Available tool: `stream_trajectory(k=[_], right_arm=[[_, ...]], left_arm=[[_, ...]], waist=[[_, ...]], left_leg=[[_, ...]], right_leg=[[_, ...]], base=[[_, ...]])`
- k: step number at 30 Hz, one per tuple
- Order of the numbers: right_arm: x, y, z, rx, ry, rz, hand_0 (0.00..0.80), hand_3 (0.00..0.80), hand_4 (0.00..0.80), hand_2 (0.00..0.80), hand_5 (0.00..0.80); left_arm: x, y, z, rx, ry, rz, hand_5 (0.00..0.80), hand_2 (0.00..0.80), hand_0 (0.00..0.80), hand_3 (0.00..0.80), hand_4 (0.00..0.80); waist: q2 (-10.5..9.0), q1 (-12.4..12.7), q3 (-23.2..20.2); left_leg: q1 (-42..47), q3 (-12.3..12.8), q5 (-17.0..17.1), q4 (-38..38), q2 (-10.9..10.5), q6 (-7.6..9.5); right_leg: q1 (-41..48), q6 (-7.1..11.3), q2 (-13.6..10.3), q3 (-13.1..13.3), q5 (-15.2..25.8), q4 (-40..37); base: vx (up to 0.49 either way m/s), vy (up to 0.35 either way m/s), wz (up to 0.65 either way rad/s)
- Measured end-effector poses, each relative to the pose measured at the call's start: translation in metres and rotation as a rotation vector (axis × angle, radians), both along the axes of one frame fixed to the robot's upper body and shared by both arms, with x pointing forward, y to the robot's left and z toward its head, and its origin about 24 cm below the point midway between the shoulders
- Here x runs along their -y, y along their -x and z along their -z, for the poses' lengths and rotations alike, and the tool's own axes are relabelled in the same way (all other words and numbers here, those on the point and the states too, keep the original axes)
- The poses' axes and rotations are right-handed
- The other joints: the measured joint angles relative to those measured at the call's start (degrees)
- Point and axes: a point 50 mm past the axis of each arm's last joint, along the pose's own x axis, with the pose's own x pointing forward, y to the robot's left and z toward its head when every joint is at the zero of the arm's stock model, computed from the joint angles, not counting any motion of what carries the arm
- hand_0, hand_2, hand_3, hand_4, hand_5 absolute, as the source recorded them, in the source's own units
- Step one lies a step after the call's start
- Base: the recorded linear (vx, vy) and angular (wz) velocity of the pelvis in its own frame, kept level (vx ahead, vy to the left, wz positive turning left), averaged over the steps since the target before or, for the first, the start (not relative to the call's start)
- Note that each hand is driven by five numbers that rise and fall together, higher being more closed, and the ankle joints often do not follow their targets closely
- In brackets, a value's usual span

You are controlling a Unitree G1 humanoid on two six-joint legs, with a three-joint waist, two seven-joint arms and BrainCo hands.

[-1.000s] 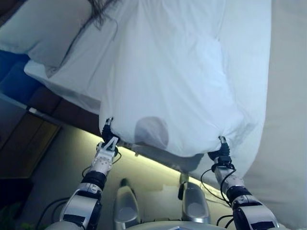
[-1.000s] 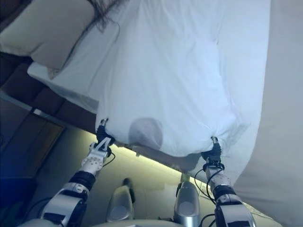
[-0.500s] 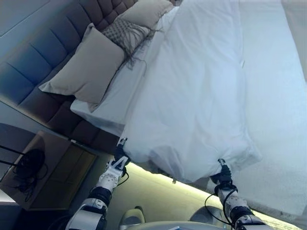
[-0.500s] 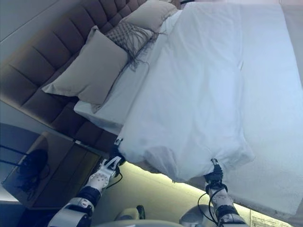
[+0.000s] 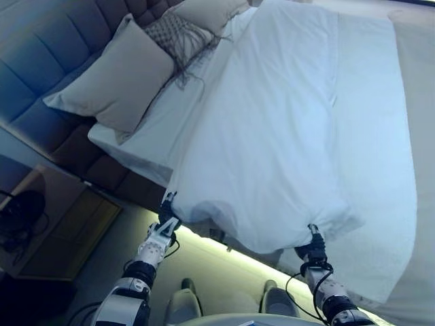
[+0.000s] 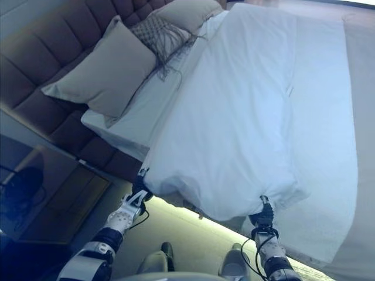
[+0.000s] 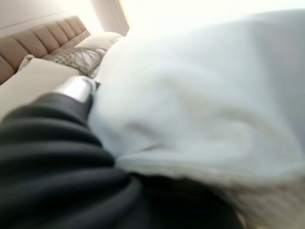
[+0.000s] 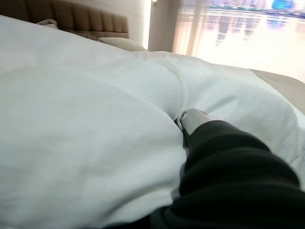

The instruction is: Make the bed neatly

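Observation:
A white duvet (image 5: 285,136) lies along the bed, its near edge lifted off the mattress side and puckered at two points. My left hand (image 5: 165,216) is shut on the near left corner of the duvet (image 7: 200,109); one silver finger (image 7: 76,88) shows pressed into the cloth. My right hand (image 5: 314,250) is shut on the near edge further right, where the duvet (image 8: 86,129) folds over its finger (image 8: 190,117). The white sheet (image 5: 136,142) shows bare between the duvet and the pillows.
A large beige pillow (image 5: 112,81), a patterned cushion (image 5: 180,37) and another pillow (image 5: 204,10) lean on the tufted headboard (image 5: 41,41). A nightstand (image 5: 47,224) stands at the left. A beige cover (image 5: 418,102) runs along the bed's right side. A lit strip (image 5: 224,248) glows under the bed's edge.
The camera has swung, so the headboard, pillows and nightstand now show more fully than at first. Both hands keep hold of the duvet's near edge; the duvet looks stretched flatter along the bed.

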Motion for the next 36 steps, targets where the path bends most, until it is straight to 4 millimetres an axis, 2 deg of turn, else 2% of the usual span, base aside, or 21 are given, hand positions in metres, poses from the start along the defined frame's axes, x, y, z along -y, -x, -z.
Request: stream_trajectory(k=[1,2,3,4,6,7,8,9,11,13,14,16,18,19,20,22,23,24,26,30,36], right_arm=[[0.001,-0.001,-0.002,0.004,0.002,0.002,0.800,0.800,0.800,0.800,0.800],[0.002,-0.004,-0.004,0.011,0.006,0.001,0.800,0.800,0.800,0.800,0.800],[0.006,-0.004,-0.005,0.016,0.009,0.018,0.800,0.800,0.800,0.800,0.800],[0.010,-0.006,-0.007,0.022,0.012,0.033,0.800,0.800,0.800,0.800,0.800],[0.017,-0.015,-0.014,0.036,0.044,0.025,0.800,0.800,0.800,0.800,0.800],[0.020,-0.021,-0.019,0.046,0.063,0.022,0.800,0.800,0.800,0.800,0.800],[0.027,-0.025,-0.024,0.053,0.089,0.025,0.800,0.800,0.800,0.800,0.800],[0.029,-0.029,-0.027,0.053,0.104,0.019,0.800,0.800,0.800,0.800,0.800],[0.030,-0.035,-0.031,0.059,0.123,0.013,0.800,0.800,0.800,0.800,0.800],[0.026,-0.038,-0.032,0.057,0.113,0.013,0.800,0.800,0.800,0.800,0.800],[0.025,-0.037,-0.030,0.047,0.108,0.017,0.800,0.800,0.800,0.800,0.800],[0.032,-0.032,-0.026,0.023,0.103,0.058,0.800,0.800,0.800,0.800,0.800],[0.038,-0.028,-0.026,0.024,0.105,0.088,0.800,0.800,0.800,0.800,0.800],[0.039,-0.029,-0.026,0.030,0.103,0.094,0.800,0.800,0.800,0.800,0.800],[0.039,-0.026,-0.025,0.024,0.098,0.096,0.800,0.800,0.800,0.800,0.800],[0.033,-0.026,-0.026,0.042,0.091,0.070,0.800,0.800,0.800,0.800,0.800],[0.030,-0.024,-0.025,0.047,0.100,0.052,0.800,0.800,0.800,0.800,0.800],[0.029,-0.025,-0.026,0.061,0.113,0.030,0.800,0.800,0.800,0.800,0.800],[0.033,-0.035,-0.033,0.089,0.159,0.001,0.800,0.800,0.800,0.800,0.800],[0.024,-0.066,-0.052,0.156,0.172,-0.052,0.800,0.800,0.800,0.800,0.800],[0.023,-0.094,-0.076,0.230,0.203,-0.088,0.800,0.800,0.800,0.800,0.800]], left_arm=[[0.000,0.002,0.001,-0.003,0.015,-0.011,0.800,0.800,0.800,0.800,0.800],[0.000,0.001,0.001,0.006,0.020,-0.012,0.800,0.800,0.800,0.800,0.800],[0.002,0.002,0.003,0.007,0.031,-0.012,0.800,0.800,0.800,0.800,0.800],[0.002,0.004,0.004,0.011,0.037,-0.011,0.800,0.800,0.800,0.800,0.800],[0.000,0.009,0.009,0.003,0.047,-0.019,0.800,0.800,0.800,0.800,0.800],[0.000,0.011,0.012,-0.002,0.052,-0.020,0.800,0.800,0.800,0.800,0.800],[0.003,0.014,0.014,-0.005,0.077,-0.025,0.800,0.800,0.800,0.800,0.800],[0.004,0.015,0.015,-0.001,0.093,-0.028,0.800,0.800,0.800,0.800,0.800],[0.011,0.016,0.014,0.013,0.134,-0.031,0.800,0.800,0.800,0.800,0.800],[0.014,0.011,0.009,0.045,0.152,-0.019,0.800,0.800,0.800,0.800,0.800],[0.017,0.011,0.008,0.051,0.162,-0.015,0.800,0.800,0.800,0.800,0.800],[0.027,0.004,0.001,0.069,0.161,0.042,0.800,0.800,0.800,0.800,0.800],[0.033,0.003,0.000,0.067,0.140,0.096,0.800,0.800,0.800,0.800,0.800],[0.033,0.004,0.001,0.066,0.125,0.107,0.800,0.800,0.800,0.800,0.800],[0.031,0.006,0.002,0.063,0.110,0.108,0.800,0.800,0.800,0.800,0.800],[0.020,0.010,0.004,0.069,0.081,0.087,0.800,0.800,0.800,0.800,0.800],[0.015,0.009,0.002,0.088,0.061,0.079,0.800,0.800,0.800,0.800,0.800],[0.012,0.005,-0.002,0.119,0.038,0.078,0.800,0.800,0.800,0.800,0.800],[0.018,-0.013,-0.019,0.205,0.024,0.089,0.800,0.800,0.800,0.800,0.800],[0.020,-0.033,-0.039,0.305,0.006,0.073,0.800,0.800,0.800,0.800,0.800],[0.019,-0.064,-0.071,0.396,-0.052,0.105,0.800,0.800,0.800,0.800,0.800]], waist=[[-0.35,-0.1,0.4],[0.12,-0.1,0.8],[0.99,-0.4,1.2],[1.44,-0.3,1.5],[2.45,-0.7,1.9],[3.16,-1.7,2.6],[4.20,-2.4,2.9],[4.35,-2.9,3.0],[4.60,-3.3,3.3],[3.80,-3.2,4.3],[4.04,-2.8,4.5],[4.20,-3.3,5.0],[4.26,-3.0,5.1],[4.16,-2.9,5.2],[4.00,-2.6,5.6],[3.76,-1.0,6.0],[3.37,-1.2,6.1],[2.86,-1.7,6.0],[3.11,-1.5,6.7],[2.97,-1.5,10.3],[1.64,-1.1,15.0]], left_leg=[[-1.2,-2.6,0.3,1.0,0.9,-0.69],[-1.4,-3.4,0.5,0.9,1.4,-0.81],[-1.6,-5.4,0.5,0.8,3.8,-1.14],[-1.4,-5.9,0.6,0.6,5.5,-1.26],[-0.4,-5.9,0.7,-1.8,7.3,-1.07],[1.2,-5.8,1.0,-3.8,7.7,-0.65],[3.2,-5.3,2.1,-5.2,6.9,-0.66],[4.3,-5.2,-0.7,-6.3,5.5,-3.92],[5.2,-4.8,-5.4,-7.9,1.7,-5.11],[5.9,-3.6,-6.7,-7.4,-2.6,-3.68],[5.9,-3.5,-7.5,-6.4,-3.9,-3.09],[4.9,-0.8,-8.9,-2.5,-5.9,-1.41],[4.7,-2.6,-11.3,0.8,-7.9,-0.74],[4.4,-2.3,-12.4,2.6,-8.3,-0.36],[4.3,-1.0,-13.6,3.7,-8.1,0.01],[4.5,0.9,-14.7,4.2,-6.9,-0.22],[3.3,0.2,-15.0,5.0,-6.8,-0.31],[0.3,-1.7,-14.9,6.0,-6.6,-0.46],[-5.9,-3.9,-13.0,7.1,-6.1,-0.89],[-11.4,-4.8,-12.0,8.7,-4.7,-1.16],[-18.1,-5.8,-11.3,11.6,-4.8,-0.69]], right_leg=[[0.0,-0.92,-0.8,0.5,0.5,-0.2],[-0.1,-1.10,-0.4,0.6,0.7,-0.1],[-0.3,-1.12,-0.8,0.6,0.8,0.1],[-1.5,-0.84,-1.0,1.3,0.6,1.2],[-4.0,0.63,-2.5,3.6,0.2,3.4],[-4.5,2.27,-3.5,4.7,0.6,4.2],[-5.3,4.12,-4.1,5.7,0.2,5.4],[-6.2,5.79,-5.8,7.3,0.3,6.0],[-6.6,8.87,-9.5,9.2,2.4,4.0],[-6.0,9.32,-13.4,11.0,4.7,1.7],[-5.8,9.54,-14.8,10.9,6.4,1.1],[-3.3,9.47,-18.3,9.2,6.4,0.5],[-1.5,9.47,-20.1,8.6,6.4,-0.4],[-1.6,9.42,-20.9,7.6,7.0,-0.1],[-3.4,9.27,-21.1,5.4,8.9,1.8],[-6.4,8.29,-20.1,3.6,10.9,3.2],[-7.0,8.40,-19.4,4.3,10.1,3.1],[-8.3,9.56,-17.9,6.1,7.3,3.3],[-13.1,9.51,-16.9,6.4,7.6,4.1],[-17.6,9.49,-15.5,6.2,8.1,5.5],[-20.5,9.01,-15.5,5.3,10.7,3.3]], base=[[0.063,0.528,-0.31],[0.043,0.515,-0.29],[0.058,0.584,-0.43],[0.098,0.563,-0.48],[0.144,0.665,-0.52],[0.162,0.692,-0.38],[0.153,0.648,-0.32],[0.130,0.604,-0.22],[0.074,0.590,-0.15],[0.001,0.611,-0.13],[0.034,0.540,0.03],[0.153,0.324,0.32],[0.141,0.270,0.10],[0.058,0.222,-0.31],[-0.009,0.160,-0.72],[-0.144,0.123,-0.79],[-0.255,0.198,-0.12],[-0.298,0.187,0.41],[-0.245,0.119,0.54],[-0.186,0.012,0.09],[-0.081,0.109,0.12]])
